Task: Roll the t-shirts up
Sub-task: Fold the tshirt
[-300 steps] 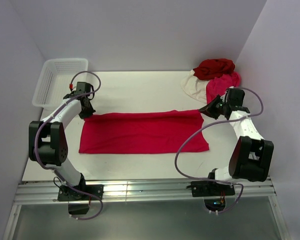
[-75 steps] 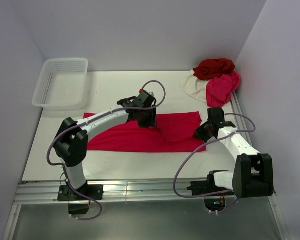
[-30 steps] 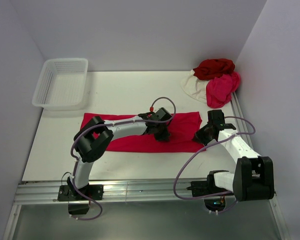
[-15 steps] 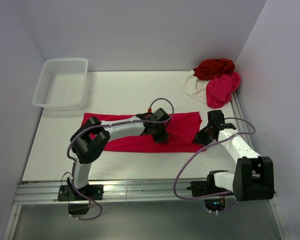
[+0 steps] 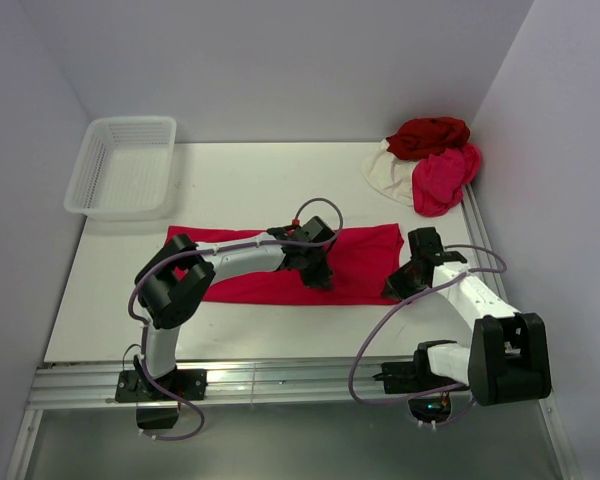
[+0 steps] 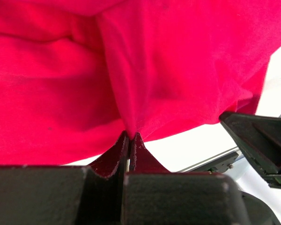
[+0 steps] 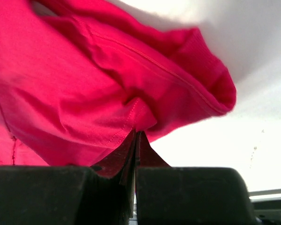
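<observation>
So, top view: the left tool (image 5: pixel 317 275) was pinched shut on the crimson t-shirt (image 5: pixel 365 258), which lay spread on the table (image 5: pixel 250 190) to both sides of it. The right tool (image 5: pixel 393 289) was clamped on the shirt's corner, the other t-shirts (image 5: pixel 430 150) piled well beyond it. Left wrist: closed tips gripped a raised fold, cloth spreading ahead. Right wrist: closed tips held a bunched hem, bare table off to the right.
</observation>
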Available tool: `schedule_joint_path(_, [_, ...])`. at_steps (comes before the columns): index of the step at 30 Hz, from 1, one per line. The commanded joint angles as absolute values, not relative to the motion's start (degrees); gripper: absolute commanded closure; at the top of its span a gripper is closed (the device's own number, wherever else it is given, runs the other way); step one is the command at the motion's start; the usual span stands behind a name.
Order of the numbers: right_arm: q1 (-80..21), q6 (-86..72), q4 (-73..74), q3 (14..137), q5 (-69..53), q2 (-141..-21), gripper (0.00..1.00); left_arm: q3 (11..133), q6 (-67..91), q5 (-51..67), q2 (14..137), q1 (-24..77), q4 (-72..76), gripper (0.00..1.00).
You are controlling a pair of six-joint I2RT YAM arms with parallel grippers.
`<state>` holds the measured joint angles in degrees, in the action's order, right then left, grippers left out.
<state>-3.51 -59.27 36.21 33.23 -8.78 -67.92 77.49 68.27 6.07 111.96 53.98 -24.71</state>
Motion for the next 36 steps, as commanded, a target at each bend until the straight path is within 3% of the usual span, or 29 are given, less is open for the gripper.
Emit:
schedule_joint_path(1, [-4.92,-63.01,38.32,32.61,-7.21,-66.36,1.00,76.55,68.38,7.65,108.63,53.61,-24.87,1.00])
schedule_joint_path(6, [-8.52,-68.45,41.92,34.27,-3.09,-66.01,1.00,76.38,67.33,7.91,108.46,52.82,-25.13,1.00])
schedule_joint_path(11, [-9.40,-69.52,43.07,34.37,-3.07,-66.09,0.91,76.47,66.53,7.73,108.55,52.65,-25.84,1.00])
schedule_joint_path(18, [-10.46,-72.07,44.39,34.45,-2.02,-65.66,0.90,75.06,65.92,7.12,107.40,52.21,-26.46,0.99])
schedule_joint_path(19, [-10.55,-72.42,45.25,34.71,-1.76,-65.74,0.88,75.06,65.83,7.21,107.49,52.21,-26.54,0.96])
schedule_joint_path(20, [-10.89,-72.07,44.57,34.80,-2.37,-65.66,0.79,74.97,65.74,7.29,107.40,52.21,-26.46,0.93])
schedule_joint_path(21, [-10.90,-71.37,44.30,34.98,-2.37,-65.92,0.67,74.80,65.39,7.29,107.40,52.21,-26.80,0.85])
schedule_joint_path(23, [-11.16,-70.41,44.92,36.12,-2.20,-66.01,0.52,74.36,64.96,6.86,106.44,52.29,-27.25,0.70])
schedule_joint_path(29, [-11.16,-66.71,46.76,39.81,-0.09,-62.33,0.47,73.47,62.42,2.03,98.54,51.94,-31.63,0.50])
schedule_joint_path(36, [-11.34,-68.29,43.18,33.86,-2.10,-60.47,0.47,71.37,53.36,0.26,88.35,39.77,-38.93,0.42])
